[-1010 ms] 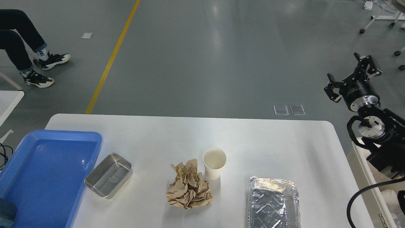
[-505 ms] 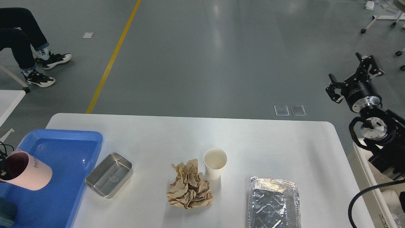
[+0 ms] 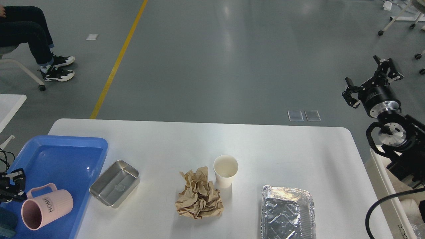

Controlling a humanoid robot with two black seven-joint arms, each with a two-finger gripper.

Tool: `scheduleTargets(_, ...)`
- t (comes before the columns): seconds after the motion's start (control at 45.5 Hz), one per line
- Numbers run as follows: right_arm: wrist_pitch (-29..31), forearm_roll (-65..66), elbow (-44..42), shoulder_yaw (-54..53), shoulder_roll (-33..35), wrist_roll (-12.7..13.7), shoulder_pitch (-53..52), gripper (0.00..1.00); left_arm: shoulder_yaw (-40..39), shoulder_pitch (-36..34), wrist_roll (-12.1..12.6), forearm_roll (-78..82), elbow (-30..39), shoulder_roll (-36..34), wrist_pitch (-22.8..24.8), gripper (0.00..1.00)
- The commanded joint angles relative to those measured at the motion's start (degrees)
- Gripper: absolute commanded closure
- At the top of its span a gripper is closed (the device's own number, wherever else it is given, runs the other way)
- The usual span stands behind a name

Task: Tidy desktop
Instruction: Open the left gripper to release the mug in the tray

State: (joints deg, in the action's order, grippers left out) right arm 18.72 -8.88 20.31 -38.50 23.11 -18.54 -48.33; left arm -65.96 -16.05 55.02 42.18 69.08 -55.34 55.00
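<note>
The white desktop point(image 3: 265, 149) holds a steel tin point(image 3: 114, 183), a ball of crumpled brown paper point(image 3: 199, 196), a white paper cup point(image 3: 225, 171) standing upright and a foil tray point(image 3: 287, 212). A pink mug point(image 3: 49, 207) is held on its side above the blue tray point(image 3: 66, 141) at the left. My left gripper point(image 3: 13, 187) sits at the view's left edge, just left of the mug's handle, its fingers closed on the mug. My right gripper point(image 3: 365, 78) hangs open above the floor, past the desktop's right edge.
A cream bin's rim point(image 3: 382, 172) runs along the desktop's right side under my right arm. A seated person's legs point(image 3: 33, 33) show at the far left, beyond a yellow floor line point(image 3: 116, 63). Another white table corner point(image 3: 10, 103) stands at the left.
The pink mug came in from the left, held over the blue tray, and is now lower, still held above it. My left gripper still holds it. The right arm barely moved.
</note>
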Motion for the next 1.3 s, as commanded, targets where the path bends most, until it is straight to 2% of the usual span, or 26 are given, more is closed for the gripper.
scheduleTargets(0.0,0.0,0.01,0.08,0.0,0.18,0.0,-0.01,0.0,0.39,-0.48,-0.02,0.18,0.0,0.06,0.0,1.0)
scheduleTargets(0.263,0.0,0.01,-0.01,0.0,0.01,0.0,0.08,0.0,-0.05,-1.44,-0.02,0.09,-0.09,0.32,0.0,1.0)
scheduleTargets(0.351,0.0,0.01,-0.01,0.0,0.01,0.0,0.08,0.0,-0.84,-1.62,-0.02,0.18,-0.96,0.67,0.0,0.93)
scheduleTargets(0.461,0.0,0.01,-0.01,0.0,-0.08,0.0,0.08,0.0,-0.75,-3.72,-0.02,0.09,-2.28,1.99,0.0,0.75)
scheduleTargets(0.593,0.0,0.01,-0.01,0.0,-0.08,0.0,0.08,0.0,-0.84,-6.89,-0.02,-0.34,-5.44,3.93,0.0,0.6)
scheduleTargets(0.703,0.0,0.01,-0.01,0.0,-0.08,0.0,-0.01,0.0,-1.45,-8.82,-0.02,-2.63,-8.78,5.24,0.0,0.22)
scheduleTargets(0.768,0.0,0.01,0.08,0.0,0.01,0.0,-0.01,0.0,-2.33,-9.0,-0.02,-5.79,-10.63,6.38,0.0,0.08)
scheduleTargets(0.856,0.0,0.01,0.08,0.0,-0.08,0.0,0.08,0.0,-3.56,-8.91,-0.02,-10.0,-13.18,6.91,0.0,0.04)
scheduleTargets(1.076,-0.09,0.01,-0.01,0.0,-0.34,0.0,-0.1,0.0,-4.27,-9.09,-0.02,-12.56,-15.38,7.09,0.0,0.04)
scheduleTargets(1.273,-0.35,0.01,-0.01,0.0,-1.4,0.0,-0.18,0.0,-11.38,-9.0,-0.02,-14.94,-15.73,11.48,0.0,0.04)
